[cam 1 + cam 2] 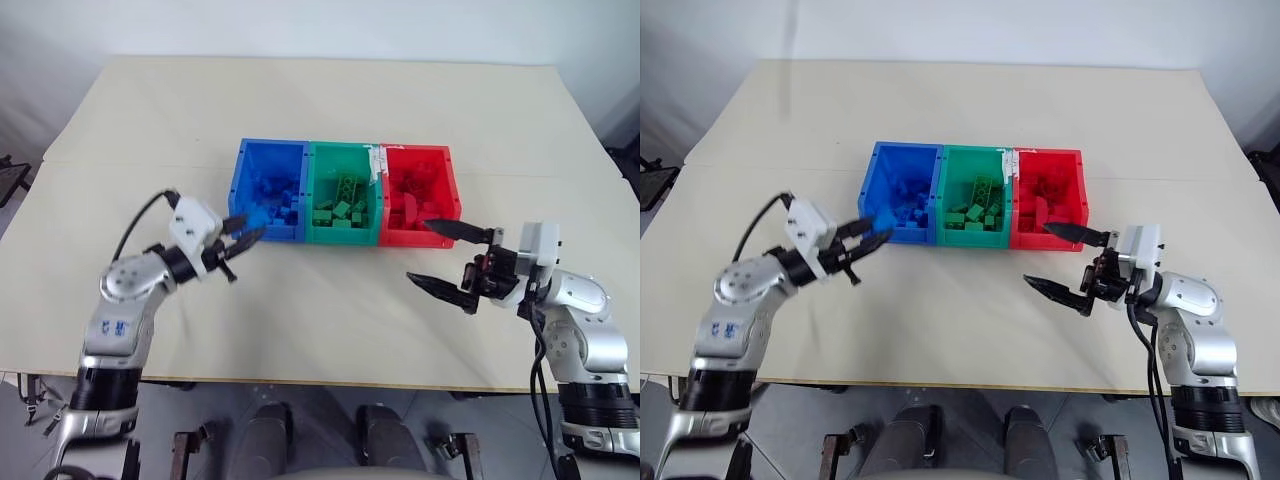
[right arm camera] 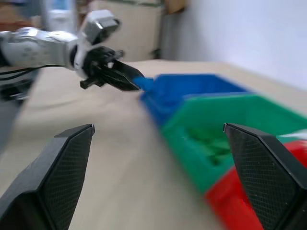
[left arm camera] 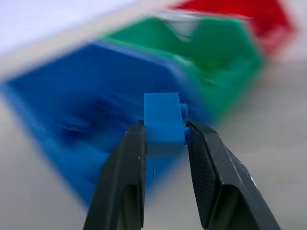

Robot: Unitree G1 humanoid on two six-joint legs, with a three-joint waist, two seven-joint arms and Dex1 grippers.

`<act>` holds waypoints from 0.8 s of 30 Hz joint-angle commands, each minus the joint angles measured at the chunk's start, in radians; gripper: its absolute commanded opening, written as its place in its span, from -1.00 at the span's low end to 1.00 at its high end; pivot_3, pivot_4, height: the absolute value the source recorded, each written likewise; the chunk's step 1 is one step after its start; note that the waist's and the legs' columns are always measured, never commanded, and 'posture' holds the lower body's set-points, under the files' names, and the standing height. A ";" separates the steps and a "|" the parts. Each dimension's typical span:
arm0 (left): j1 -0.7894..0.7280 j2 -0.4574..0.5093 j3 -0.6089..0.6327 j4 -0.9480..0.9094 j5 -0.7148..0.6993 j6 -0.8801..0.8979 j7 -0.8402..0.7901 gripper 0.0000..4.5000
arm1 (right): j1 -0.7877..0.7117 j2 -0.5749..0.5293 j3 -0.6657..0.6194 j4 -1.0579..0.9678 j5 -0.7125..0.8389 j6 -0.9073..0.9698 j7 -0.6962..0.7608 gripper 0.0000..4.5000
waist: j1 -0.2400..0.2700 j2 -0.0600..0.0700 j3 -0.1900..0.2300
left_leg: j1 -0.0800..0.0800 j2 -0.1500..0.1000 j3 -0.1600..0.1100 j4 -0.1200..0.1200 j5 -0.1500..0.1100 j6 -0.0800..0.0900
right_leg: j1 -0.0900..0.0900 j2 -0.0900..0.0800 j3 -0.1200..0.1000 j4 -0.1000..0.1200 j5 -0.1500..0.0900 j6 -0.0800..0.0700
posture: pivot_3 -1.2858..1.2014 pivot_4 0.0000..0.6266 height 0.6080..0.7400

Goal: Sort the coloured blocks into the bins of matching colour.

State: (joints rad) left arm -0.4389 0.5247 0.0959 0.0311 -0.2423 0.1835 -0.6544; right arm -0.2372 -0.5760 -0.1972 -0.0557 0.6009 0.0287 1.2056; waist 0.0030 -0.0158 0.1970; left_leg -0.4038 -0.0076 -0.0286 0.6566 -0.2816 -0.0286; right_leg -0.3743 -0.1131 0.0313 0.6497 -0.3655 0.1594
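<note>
A wide beige table [image 1: 330,110] carries everything; its near edge runs across the lower part of both head views, and its far corners are both inside the frame.

In the middle of the table stand the three joined bins in one row: the blue bin [image 1: 247,180] on the robot's left, the green bin [image 1: 315,180] in the centre and the red bin [image 1: 452,185] on the right. Each bin holds a heap of bricks of its own colour, but the single pieces inside are hard to count, because they lie on each other and have the same colour as the walls. A piece of whitish tape or label [image 1: 376,162] sits on the rim between the green and the red bin; I cannot read it.

The left gripper [image 1: 245,236] is at the near left corner of the blue bin, above the table. Its two black fingers are pressed together on a small blue brick [image 3: 164,123]. In the left wrist view the brick stands between the fingertips with studs at its side, and the bins behind it are strongly smeared. From the head views I cannot tell if the brick is already over the bin or only beside its wall.

The right gripper [image 1: 445,258] hangs in front of the red bin, its fingers [image 1: 456,231] spread wide with nothing between them. One finger reaches toward the near wall of the red bin; whether it touches cannot be told.
</note>
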 commanded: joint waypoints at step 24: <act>0.280 0.193 0.180 -0.070 -0.128 -0.183 -0.286 0.99 | 0.035 -0.111 -0.045 0.022 0.007 -0.017 0.117 1.00 | -0.019 0.000 0.000 | -0.001 0.004 0.001 0.000 0.000 0.000 | -0.001 -0.001 0.001 0.002 0.000 0.000 | 0.03 -0.52 1.00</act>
State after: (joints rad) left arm -0.1981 0.6918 0.2241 0.0178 -0.3296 0.0168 -0.8982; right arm -0.1939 -0.6691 -0.2383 -0.0338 0.5997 0.0231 1.2892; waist -0.0164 -0.0158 0.1970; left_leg -0.4041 -0.0031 -0.0272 0.6564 -0.2822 -0.0278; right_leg -0.3749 -0.1138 0.0324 0.6492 -0.3654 0.1595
